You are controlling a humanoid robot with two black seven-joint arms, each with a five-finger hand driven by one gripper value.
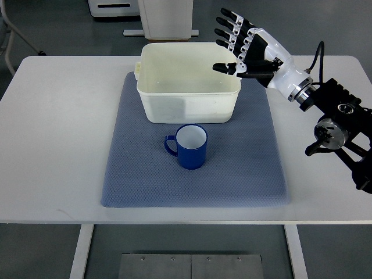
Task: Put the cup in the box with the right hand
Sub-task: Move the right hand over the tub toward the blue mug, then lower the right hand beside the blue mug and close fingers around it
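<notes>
1. One blue cup stands upright on the blue mat, just in front of the cream box, untouched.
2. One right hand hovers at the box's far right corner, fingers spread, holding nothing.
3. Risk: a careless reach could tip the cup or shove the box.
4. Count: one cup, one box, one mat, one white table.

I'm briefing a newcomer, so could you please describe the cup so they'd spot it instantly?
On the white table lies a blue mat. Near its middle, just in front of the cream box, stands the cup: dark blue outside, white inside, handle pointing left.
</notes>
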